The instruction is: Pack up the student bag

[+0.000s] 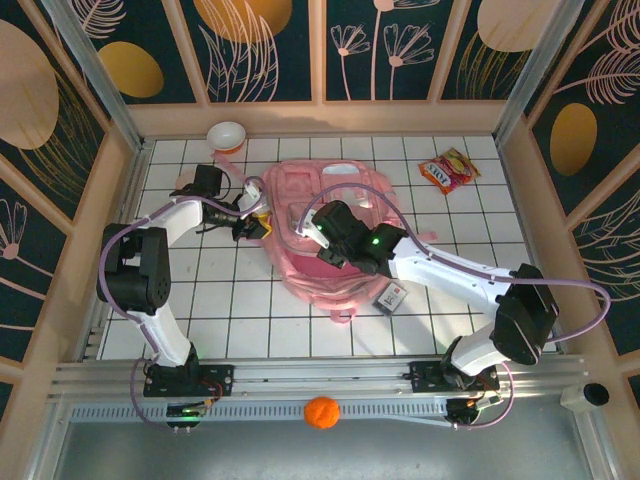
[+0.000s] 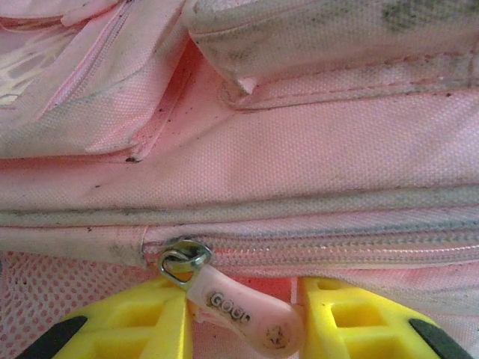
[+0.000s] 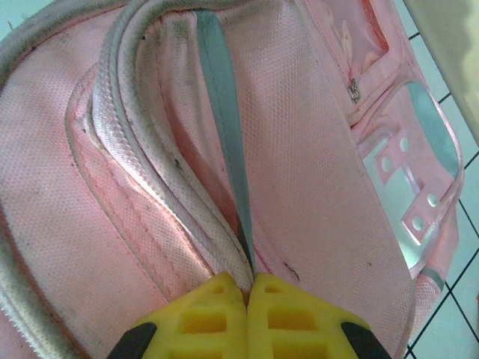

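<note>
**Left claw** [image 2: 245,299]: yellow fingers apart, set on either side of the pink zipper pull [image 2: 251,320] at the left edge of the student bag [image 1: 335,195]. It cannot be told whether they pinch the tab or only straddle it. Purpose, as judged: to take the pull and run the slider [image 2: 182,260] along the closed zipper track [image 2: 337,250], opening a compartment for packing.

**Right claw** [image 3: 248,288]: fingers pressed together on top of the student bag, where a grey strip [image 3: 224,127] runs down to meet them beside a white piped seam [image 3: 142,172]. It cannot be told whether a thin fold is caught between them. Purpose, as judged: to hold the soft fabric down so the zipper does not drag the bag along.

**Student bag**: lies flat near the middle of the worktop [image 1: 240,300], between the two arms, pockets upward.

**Other items, placed from the student bag:**
- Snack packet [image 1: 449,170]: to its far right, apart.
- Cup [image 1: 227,135]: beyond its far-left corner.
- Small card-like item [image 1: 391,296]: at its near right edge.
- Orange ball [image 1: 321,411]: well in front, off the tiles.

Nothing appears packed yet.
</note>
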